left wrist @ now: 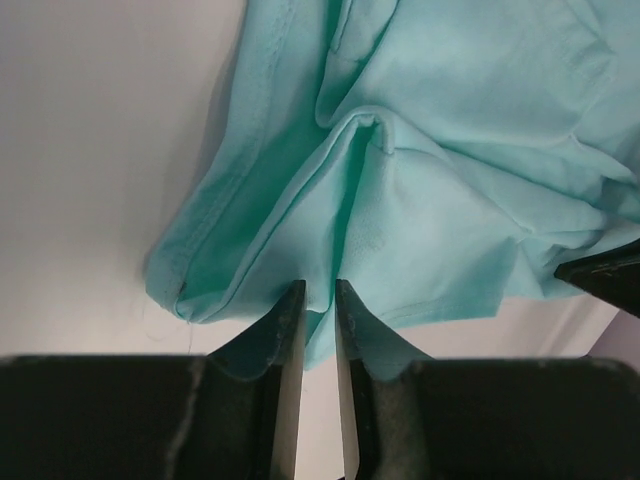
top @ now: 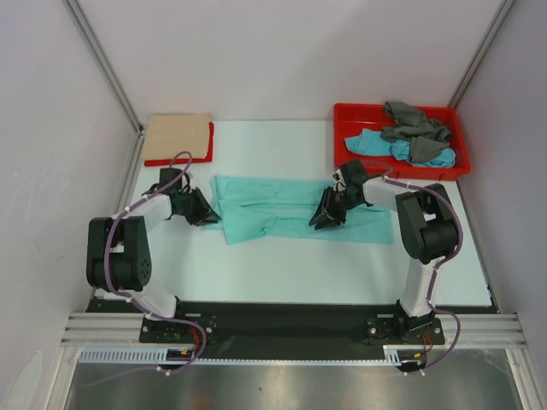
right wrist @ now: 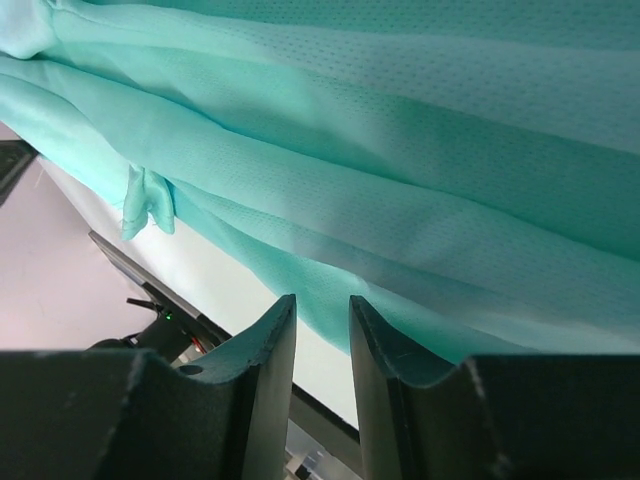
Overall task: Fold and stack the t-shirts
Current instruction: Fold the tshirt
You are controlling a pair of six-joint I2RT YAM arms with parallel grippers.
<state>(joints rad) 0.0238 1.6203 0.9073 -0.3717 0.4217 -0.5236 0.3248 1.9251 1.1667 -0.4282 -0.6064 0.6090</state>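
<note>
Mint shirt lies spread across the middle of the table in the top view. The left gripper is at its left edge and the right gripper is on its right half. At the far left I see the beige shirt on the red shirt. The grey shirt and blue shirt are in the tray.

In the left wrist view the fingers are slightly open at the edge of the mint shirt.

In the right wrist view the fingers are nearly together with mint cloth at their tips. I cannot tell if they grip it.
</note>
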